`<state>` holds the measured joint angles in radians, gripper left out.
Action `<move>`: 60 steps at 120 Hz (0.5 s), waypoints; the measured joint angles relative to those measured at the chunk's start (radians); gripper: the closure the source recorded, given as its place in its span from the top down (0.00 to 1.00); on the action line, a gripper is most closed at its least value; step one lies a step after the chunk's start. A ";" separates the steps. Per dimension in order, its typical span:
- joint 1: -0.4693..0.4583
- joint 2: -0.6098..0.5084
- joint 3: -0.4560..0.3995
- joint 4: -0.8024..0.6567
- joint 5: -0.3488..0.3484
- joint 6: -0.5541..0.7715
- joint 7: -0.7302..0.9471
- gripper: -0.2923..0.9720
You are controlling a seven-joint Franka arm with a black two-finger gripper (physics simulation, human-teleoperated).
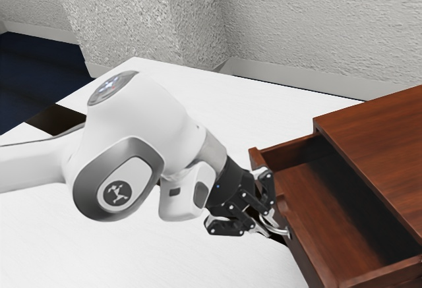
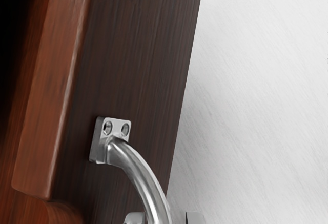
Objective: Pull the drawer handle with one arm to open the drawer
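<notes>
The black hand (image 1: 259, 211) of the single arm (image 1: 132, 149) sits at the silver drawer handle (image 1: 277, 227), pressed close against the face of the drawer (image 1: 330, 215). Whether the hand is clamped on the handle or only set about it cannot be told from either view. In the wrist view the handle (image 2: 137, 170) curves from its two-screw mounting plate (image 2: 110, 129) on the dark drawer front (image 2: 133, 55) down toward the hand, which places the bar directly under the hand. The drawer stands well out of the brown wooden cabinet (image 1: 382, 130), its interior exposed from above and its front panel projecting toward the exterior view's left, over the white tabletop (image 1: 264, 110). The opening required by the task therefore appears largely accomplished. What remains, at most, is a short further pull along the same line and the release of the handle, though the frames do not show how much travel the drawer has left. The arm enters from the exterior view's left, low over the tabletop, with a textured pale wall (image 1: 297, 18) behind the scene.
</notes>
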<state>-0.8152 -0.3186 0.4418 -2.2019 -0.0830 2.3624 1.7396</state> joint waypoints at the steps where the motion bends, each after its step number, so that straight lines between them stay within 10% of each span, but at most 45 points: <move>1: 0.000 -0.001 0.000 -0.001 0.000 0.000 0.000 0.23; 25: 0.040 -0.090 0.001 -0.007 0.014 -0.033 0.004 0.25; 60: 0.136 -0.027 0.114 0.347 0.136 -0.396 0.032 0.62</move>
<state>-0.6788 -0.3452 0.5557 -1.8551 0.0529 1.9662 1.7714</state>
